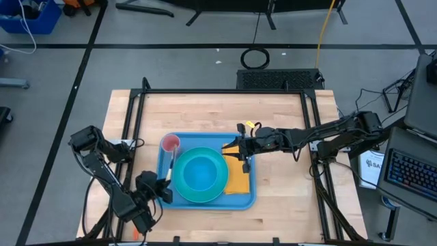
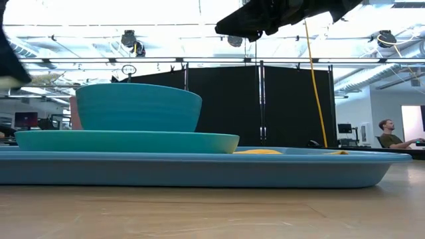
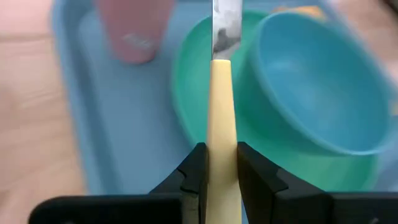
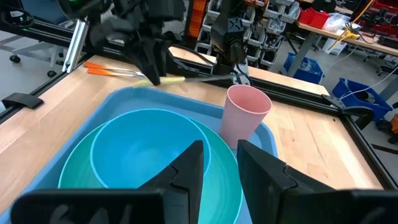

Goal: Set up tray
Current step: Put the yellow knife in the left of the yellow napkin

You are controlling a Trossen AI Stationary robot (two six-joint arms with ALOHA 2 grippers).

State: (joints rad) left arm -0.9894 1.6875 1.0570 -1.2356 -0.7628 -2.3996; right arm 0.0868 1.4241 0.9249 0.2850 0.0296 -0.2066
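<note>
Left wrist view shows the left gripper (image 3: 217,171) with its jaws clamped on the cream handle of a knife (image 3: 222,99), the metal blade pointing out over the tray (image 3: 112,124) between the pink cup (image 3: 134,28) and the green plate (image 3: 193,106). Right wrist view shows the right gripper (image 4: 217,165) with its jaws a little apart and nothing between them, hovering over the blue bowl (image 4: 149,162) that sits in that plate. From above, the tray lies on the wooden table (image 1: 205,109) near its middle, with the left gripper (image 1: 166,191) at the tray's left end, beside the plate, and the right gripper (image 1: 240,152) over the tray's right side, above what looks like a yellow napkin (image 1: 239,181). I judge the tray to be stiff, light plastic, smooth and likely slippery, made heavier by its load. Its raised rim seems the only place to pinch, best at the middle of a short side, kept level so the cup does not topple.
</note>
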